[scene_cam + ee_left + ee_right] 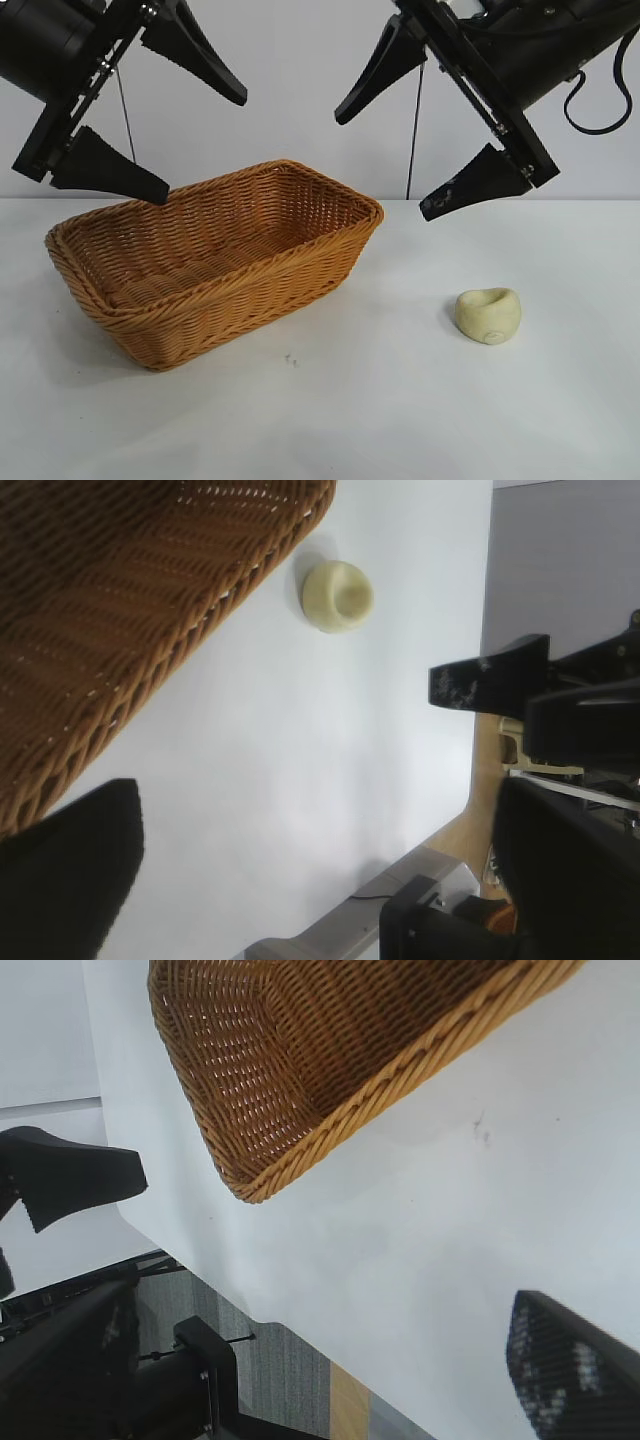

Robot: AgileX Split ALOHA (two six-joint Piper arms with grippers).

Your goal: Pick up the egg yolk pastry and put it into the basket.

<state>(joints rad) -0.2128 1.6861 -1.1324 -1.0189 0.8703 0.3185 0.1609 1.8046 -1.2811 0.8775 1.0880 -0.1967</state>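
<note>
The egg yolk pastry [488, 315], a small cream-yellow lump with a dented top, lies on the white table to the right of the basket. It also shows in the left wrist view [338, 595], just off the basket's corner. The basket [215, 262], large, orange-brown woven wicker, stands at the centre left and has nothing in it; its rim shows in the right wrist view [400, 1070]. My left gripper [205, 145] hangs open above the basket's left end. My right gripper [382, 165] hangs open above the table between basket and pastry, up and to the left of the pastry. Both hold nothing.
A small dark speck [290, 358] lies on the white table [380, 400] in front of the basket. A pale wall stands behind. The right wrist view shows the table's edge [300, 1330] with floor and rig frame beyond it.
</note>
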